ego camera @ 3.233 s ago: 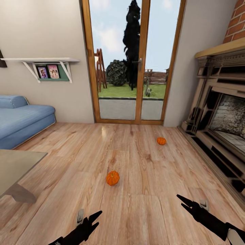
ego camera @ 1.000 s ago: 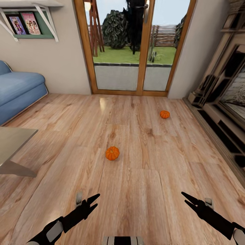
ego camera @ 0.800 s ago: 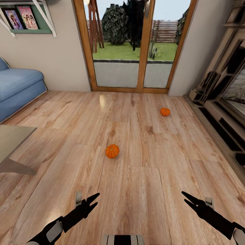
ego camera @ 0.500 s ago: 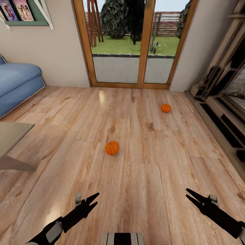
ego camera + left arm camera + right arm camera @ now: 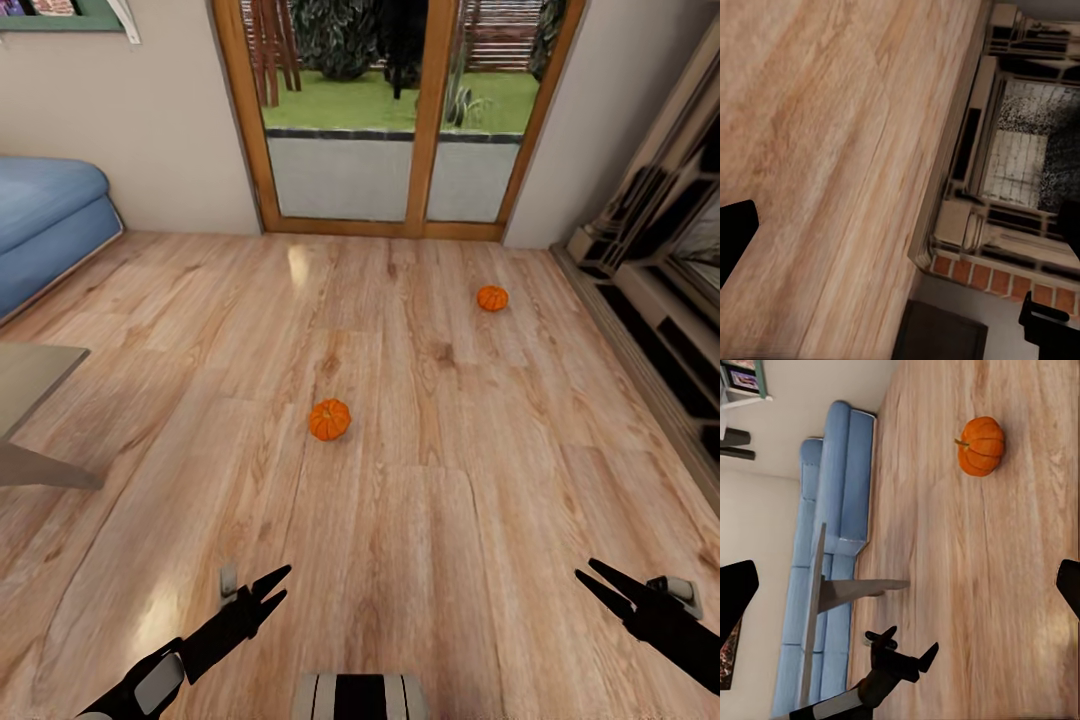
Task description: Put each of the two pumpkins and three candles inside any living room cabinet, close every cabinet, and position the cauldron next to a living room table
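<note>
Across the plank floor point(image 5: 420, 560) ahead of me, the view is tilting further down as I am closing in: the shelf and garden are sliding off the top. The nearer pumpkin point(image 5: 329, 419) is sitting mid-floor, the flatter pumpkin point(image 5: 491, 298) farther off toward the fireplace surround point(image 5: 650, 290). My left pincer point(image 5: 268, 585) and right pincer point(image 5: 597, 582) are hanging wide, holding nothing, the right one drifting outward. I judge the first pickup is coming next.
</note>
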Controlling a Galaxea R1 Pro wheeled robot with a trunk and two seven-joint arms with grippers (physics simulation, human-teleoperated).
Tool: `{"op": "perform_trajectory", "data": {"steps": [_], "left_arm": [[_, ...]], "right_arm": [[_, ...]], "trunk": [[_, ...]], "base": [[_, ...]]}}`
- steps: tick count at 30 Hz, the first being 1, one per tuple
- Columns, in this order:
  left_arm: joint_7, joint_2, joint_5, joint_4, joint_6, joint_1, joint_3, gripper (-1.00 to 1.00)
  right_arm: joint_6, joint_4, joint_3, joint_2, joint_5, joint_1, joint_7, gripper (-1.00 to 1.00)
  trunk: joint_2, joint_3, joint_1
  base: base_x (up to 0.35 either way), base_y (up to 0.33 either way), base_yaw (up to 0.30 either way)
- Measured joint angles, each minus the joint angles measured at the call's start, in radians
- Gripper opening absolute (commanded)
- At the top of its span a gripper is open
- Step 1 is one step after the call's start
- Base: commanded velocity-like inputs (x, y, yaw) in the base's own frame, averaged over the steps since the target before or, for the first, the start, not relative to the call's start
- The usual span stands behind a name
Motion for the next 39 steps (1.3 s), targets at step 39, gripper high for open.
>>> {"op": "perform_trajectory", "data": {"steps": [39], "left_arm": [[-0.031,0.004,0.0,0.0,-0.002,0.001,0.002,1.0]], "right_arm": [[0.004,-0.002,-0.004,0.002,0.002,0.003,-0.002,1.0]], "trunk": [[-0.006,-0.097,0.011]], "base": [[0.009,0.0,0.0]]}}
